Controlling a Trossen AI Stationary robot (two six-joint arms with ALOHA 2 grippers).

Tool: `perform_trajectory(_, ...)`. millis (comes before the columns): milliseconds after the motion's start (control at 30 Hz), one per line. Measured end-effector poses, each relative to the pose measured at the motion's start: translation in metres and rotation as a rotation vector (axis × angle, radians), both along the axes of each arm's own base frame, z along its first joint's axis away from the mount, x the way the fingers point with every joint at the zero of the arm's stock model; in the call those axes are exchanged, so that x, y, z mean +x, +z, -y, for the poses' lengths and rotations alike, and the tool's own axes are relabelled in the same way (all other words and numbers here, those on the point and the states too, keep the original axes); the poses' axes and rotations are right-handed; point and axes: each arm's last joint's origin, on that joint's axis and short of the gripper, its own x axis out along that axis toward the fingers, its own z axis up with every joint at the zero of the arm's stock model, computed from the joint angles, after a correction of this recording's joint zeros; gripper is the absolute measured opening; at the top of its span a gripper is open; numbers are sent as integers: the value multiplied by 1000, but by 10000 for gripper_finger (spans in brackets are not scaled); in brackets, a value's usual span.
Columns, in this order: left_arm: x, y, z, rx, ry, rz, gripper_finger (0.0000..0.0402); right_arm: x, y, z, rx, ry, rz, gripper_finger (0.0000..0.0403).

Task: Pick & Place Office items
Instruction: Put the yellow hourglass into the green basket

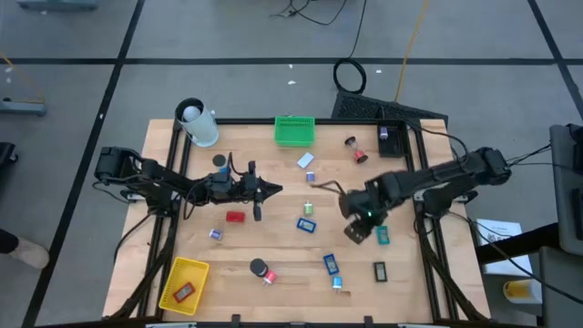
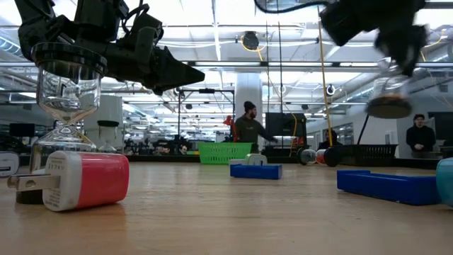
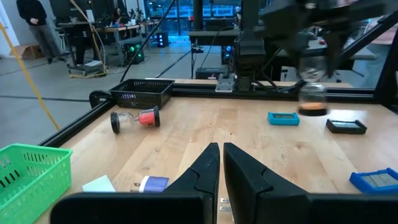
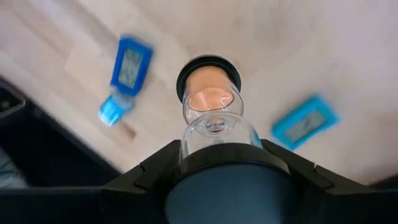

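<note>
My right gripper [image 1: 358, 223] hangs over the table's right half, shut on a clear hourglass [image 4: 211, 106] with black caps and orange sand. The low view shows it blurred in the air [image 2: 388, 91]. My left gripper [image 1: 270, 189] is shut and hovers above the table's middle, touching nothing; its fingers point toward the right arm [image 3: 221, 163]. Small office items lie flat on the wood: a red block [image 1: 235, 217], blue blocks [image 1: 306, 223] [image 1: 331, 264], a teal block [image 1: 383, 236]; a clear hourglass with black caps stands upright. Another hourglass [image 1: 355, 150] lies on its side. My right gripper holds the hourglass by its upper black cap [image 4: 227, 163], pinched between the two fingers, which come from above and point down. The glass bulbs hang upright below the fingers, with the lower cap [image 4: 208, 78] clear of the table.
A green basket [image 1: 294, 130] sits at the far edge, a yellow basket [image 1: 184, 282] at the near left corner, a white cylinder [image 1: 196, 123] at the far left, a black tray [image 1: 393, 138] at the far right. People stand in the room beyond.
</note>
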Motion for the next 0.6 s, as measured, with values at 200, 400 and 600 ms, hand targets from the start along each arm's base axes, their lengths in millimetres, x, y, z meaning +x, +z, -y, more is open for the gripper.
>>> perform_trajectory(200,0,-1,0,0,0,-12,31,7,-1,44,-26,13,50,193)
perform_trajectory(400,0,-2,0,12,3,-24,31,13,-8,84,-105,6,65,195)
perform_trajectory(600,0,-2,0,13,4,-23,31,39,-19,117,-177,65,52,194)
